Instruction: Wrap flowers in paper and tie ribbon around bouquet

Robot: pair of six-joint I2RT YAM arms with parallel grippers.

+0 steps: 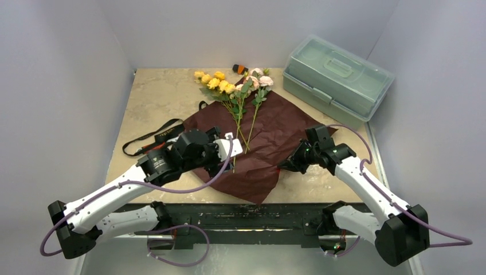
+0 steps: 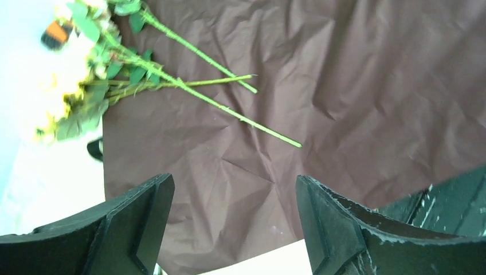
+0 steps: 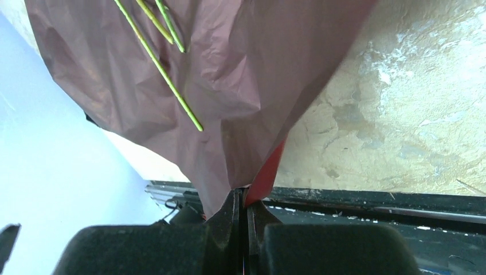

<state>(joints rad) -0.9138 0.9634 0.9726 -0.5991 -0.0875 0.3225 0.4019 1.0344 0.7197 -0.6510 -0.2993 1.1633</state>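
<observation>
At the paper's (image 1: pixel 278 133) right edge, apparently, the right hand (image 3: pixel 245 207) pinches it; the left hand (image 2: pixel 234 192) gapes empty.

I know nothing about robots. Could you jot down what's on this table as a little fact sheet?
Paper: crinkled dark red sheet, not yet wrapped
Flowers: yellow and pink artificial sprays, stems lying on the paper
Ribbon: narrow black strip, on the table left of the paper
Left gripper: open, above the paper
Right gripper: shut on the paper's edge

Top view is lit evenly from above. In left wrist view the flowers (image 2: pixel 123 71) are blown out by glare.
</observation>
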